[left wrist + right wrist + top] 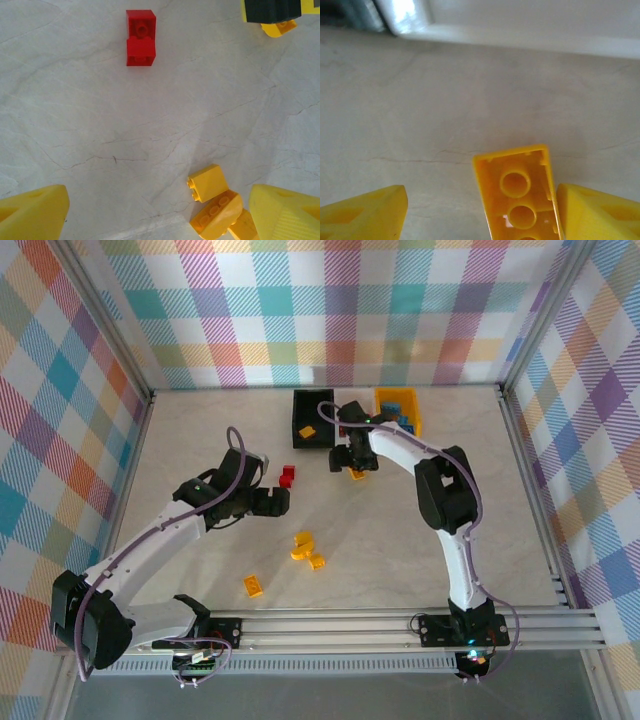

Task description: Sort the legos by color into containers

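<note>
Fingers (35, 212) of the left gripper (157, 200) stand wide apart, holding nothing. Those of the right gripper (481, 195) are parted around an upturned yellow brick (517, 195), with one touching it. The containers (300, 416) sit just beyond the right fingers, and two red legos (140, 37) lie ahead of the left.

Yellow brick (517, 195), near end beyond bottom edge.

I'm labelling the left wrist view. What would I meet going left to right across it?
yellow finger → red legos → yellow legos → other yellow finger
</note>
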Tool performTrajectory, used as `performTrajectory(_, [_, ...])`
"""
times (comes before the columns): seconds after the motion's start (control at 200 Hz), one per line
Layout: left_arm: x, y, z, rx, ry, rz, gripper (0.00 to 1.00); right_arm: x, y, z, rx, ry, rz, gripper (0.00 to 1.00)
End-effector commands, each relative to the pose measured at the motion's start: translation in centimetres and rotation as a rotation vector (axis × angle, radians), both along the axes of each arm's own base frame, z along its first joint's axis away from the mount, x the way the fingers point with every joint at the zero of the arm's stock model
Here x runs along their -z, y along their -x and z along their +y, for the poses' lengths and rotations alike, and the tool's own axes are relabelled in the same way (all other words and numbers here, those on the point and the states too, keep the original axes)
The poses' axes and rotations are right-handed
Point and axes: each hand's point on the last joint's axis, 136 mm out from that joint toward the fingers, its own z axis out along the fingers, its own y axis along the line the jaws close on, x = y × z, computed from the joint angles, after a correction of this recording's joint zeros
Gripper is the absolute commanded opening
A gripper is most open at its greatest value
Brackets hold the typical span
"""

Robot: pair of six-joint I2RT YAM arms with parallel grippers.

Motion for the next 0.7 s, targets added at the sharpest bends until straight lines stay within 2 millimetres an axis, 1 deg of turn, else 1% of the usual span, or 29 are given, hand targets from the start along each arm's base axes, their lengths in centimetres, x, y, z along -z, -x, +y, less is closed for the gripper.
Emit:
performTrajectory(0.0, [-0.2, 0.2, 0.2, -0.002, 0.025, -0.007, 0.93, -0.2, 0.7, 0.0, -0.033, 0.009, 0.000, 0.75])
performTrajectory(0.19, [0.1, 0.4, 0.4, -0.007, 0.030, 0.004, 0.93, 0.6, 0.9, -0.7, -0.024, 0.049, 0.010, 0.66])
performTrajectory(0.25, [0.2, 0.5, 0.5, -0.009, 0.031, 0.006, 0.93, 0.7, 0.7, -0.9, -0.017, 0.063, 0.006, 0.62])
performTrajectory(0.43, [0.3, 0.5, 0.7, -0.014, 0.032, 0.010, 0.93, 1.1, 0.2, -0.8, -0.017, 0.077, 0.006, 0.50])
performTrajectory(0.485, [0.2, 0.5, 0.7, -0.015, 0.034, 0.010, 0.93, 1.0, 0.1, -0.8, -0.015, 0.078, 0.005, 0.48])
performTrajectory(0.56, [0.3, 0.5, 0.8, -0.019, 0.034, 0.012, 0.93, 0.7, 0.0, -0.8, -0.012, 0.076, -0.003, 0.42])
performTrajectory(0.695, [0.3, 0.4, 0.7, -0.017, 0.038, 0.014, 0.94, 0.3, 0.3, -1.1, -0.009, 0.077, -0.012, 0.37])
